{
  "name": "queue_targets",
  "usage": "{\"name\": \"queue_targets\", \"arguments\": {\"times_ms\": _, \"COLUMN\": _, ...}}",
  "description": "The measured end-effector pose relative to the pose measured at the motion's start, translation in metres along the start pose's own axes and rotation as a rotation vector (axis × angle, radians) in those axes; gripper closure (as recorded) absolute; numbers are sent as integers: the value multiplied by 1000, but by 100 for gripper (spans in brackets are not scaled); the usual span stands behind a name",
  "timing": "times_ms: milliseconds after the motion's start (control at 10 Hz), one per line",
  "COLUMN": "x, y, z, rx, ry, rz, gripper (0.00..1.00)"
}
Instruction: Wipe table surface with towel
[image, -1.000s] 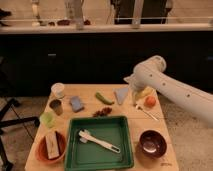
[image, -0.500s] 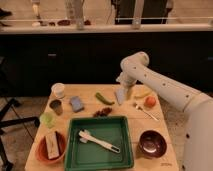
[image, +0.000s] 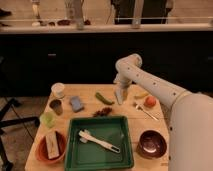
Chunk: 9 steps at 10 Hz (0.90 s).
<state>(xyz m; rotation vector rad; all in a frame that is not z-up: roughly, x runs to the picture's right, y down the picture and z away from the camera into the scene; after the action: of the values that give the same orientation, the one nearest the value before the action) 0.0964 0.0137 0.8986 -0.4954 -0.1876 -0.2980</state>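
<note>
The table surface (image: 87, 111) is a small light tan wooden top with plank lines, in the middle of the camera view. The towel (image: 119, 96) is a small pale grey wedge standing at the table's back middle. My gripper (image: 121, 87) points down right over the towel's top, still well above it. The white arm (image: 150, 86) reaches in from the lower right and bends at an elbow above the table's back edge.
A green tray (image: 75, 150) with a white brush (image: 97, 140) sits at the front. A blue sponge (image: 76, 103), white cup (image: 58, 90), metal cup (image: 55, 106), green cup (image: 47, 119) and orange bowl (image: 51, 146) stand left. An orange fruit (image: 149, 101) and brown bowl (image: 152, 143) stand right.
The arm has swung left and folded, bringing the gripper from the right of the towel to directly above it. The towel has stayed in place.
</note>
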Motion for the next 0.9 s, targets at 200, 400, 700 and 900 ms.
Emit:
{"name": "queue_targets", "arguments": {"times_ms": 200, "x": -4, "y": -8, "z": 11, "rx": -31, "ry": -3, "rz": 9, "gripper": 20}}
{"name": "queue_targets", "arguments": {"times_ms": 400, "x": -5, "y": -12, "z": 22, "rx": -65, "ry": -8, "rz": 19, "gripper": 20}}
{"name": "queue_targets", "arguments": {"times_ms": 700, "x": 7, "y": -14, "z": 33, "rx": -95, "ry": -13, "rz": 74, "gripper": 20}}
{"name": "queue_targets", "arguments": {"times_ms": 900, "x": 19, "y": -14, "z": 41, "rx": -108, "ry": -12, "rz": 120, "gripper": 20}}
